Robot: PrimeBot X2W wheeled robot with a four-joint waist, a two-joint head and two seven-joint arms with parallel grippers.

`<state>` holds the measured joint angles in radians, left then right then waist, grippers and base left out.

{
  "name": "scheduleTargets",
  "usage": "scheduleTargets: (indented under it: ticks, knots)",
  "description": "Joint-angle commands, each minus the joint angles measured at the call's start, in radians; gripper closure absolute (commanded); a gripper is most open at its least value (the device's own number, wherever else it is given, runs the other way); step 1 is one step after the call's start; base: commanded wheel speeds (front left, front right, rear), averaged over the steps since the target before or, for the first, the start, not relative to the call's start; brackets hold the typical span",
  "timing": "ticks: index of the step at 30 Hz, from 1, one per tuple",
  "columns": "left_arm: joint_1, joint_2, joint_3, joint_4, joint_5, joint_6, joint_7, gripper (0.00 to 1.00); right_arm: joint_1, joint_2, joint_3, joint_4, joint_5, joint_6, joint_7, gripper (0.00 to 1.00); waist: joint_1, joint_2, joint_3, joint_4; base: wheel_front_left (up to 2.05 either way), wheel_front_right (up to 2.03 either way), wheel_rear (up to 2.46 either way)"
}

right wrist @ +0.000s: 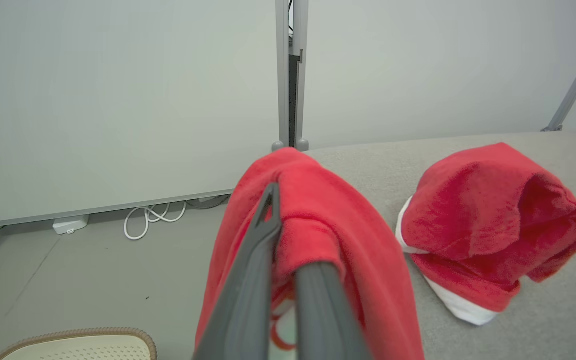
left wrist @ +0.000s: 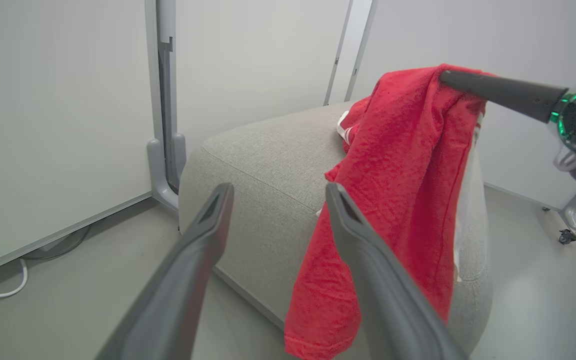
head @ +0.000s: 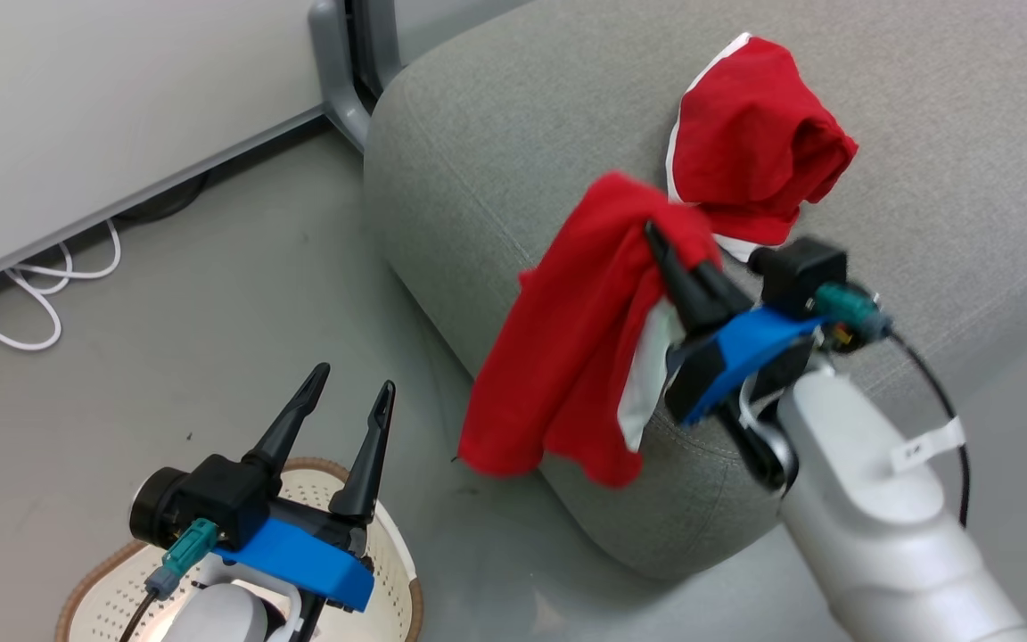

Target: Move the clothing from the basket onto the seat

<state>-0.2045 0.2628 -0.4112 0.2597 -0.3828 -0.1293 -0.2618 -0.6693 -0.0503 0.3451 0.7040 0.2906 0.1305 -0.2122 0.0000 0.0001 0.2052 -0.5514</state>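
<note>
Cream basket (head: 393, 548): on the floor at lower left, beneath the left arm;
Left gripper (head: 356, 375): jaws spread wide, nothing between them, above the basket;
Held garment (head: 567, 357): red, hanging from the right fingertips, down before the rounded corner of the seat (head: 496, 116);
Right gripper (head: 653, 230): pinched closed on the held garment;
Second garment (head: 754, 152): red with white trim, crumpled on top of the grey seat
</note>
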Motion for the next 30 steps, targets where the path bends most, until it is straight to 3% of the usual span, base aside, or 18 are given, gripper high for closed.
scheduleTargets:
  ticks: [1,4,10,12,17,25,30]
  knots:
    - [0.007,0.007,0.005,-0.009,0.010,0.001,-0.005,0.00,-0.036,0.000,-0.021,-0.008,-0.010,0.001,0.002,1.00,0.0000,-0.0001,0.015,0.006,0.00,0.00,0.00]
    - [-0.001,0.015,0.006,-0.019,0.024,0.002,-0.005,0.00,-0.101,-0.007,-0.082,-0.019,-0.019,0.001,0.015,1.00,0.0000,-0.0001,0.041,0.022,0.00,0.00,0.00]
    - [-0.037,0.045,0.000,-0.047,0.050,0.002,-0.002,0.00,-0.251,-0.083,-0.212,-0.048,-0.005,0.000,0.065,1.00,0.0000,-0.0001,0.117,0.069,0.00,0.00,0.00]
    - [-0.050,0.055,-0.003,-0.062,0.053,0.002,0.003,0.00,-0.298,-0.103,-0.272,-0.055,0.042,0.001,0.089,1.00,0.0000,-0.0001,0.146,0.091,0.00,0.00,0.00]
    - [-0.090,0.079,0.001,-0.126,0.067,0.006,0.020,0.00,-0.393,-0.208,-0.399,-0.082,0.070,0.001,0.144,1.00,0.0000,-0.0001,0.236,0.149,0.00,0.00,0.00]
    - [-0.148,0.138,0.026,-0.253,0.092,0.019,0.065,0.00,-0.487,-0.347,-0.612,-0.130,-0.002,0.000,0.194,1.00,0.0000,-0.0001,0.405,0.218,0.00,0.00,0.00]
    - [-0.160,0.166,0.042,-0.300,0.093,0.028,0.080,0.00,-0.474,-0.359,-0.712,-0.099,-0.082,0.001,0.192,1.00,0.0000,-0.0001,0.470,0.241,0.00,0.00,0.00]
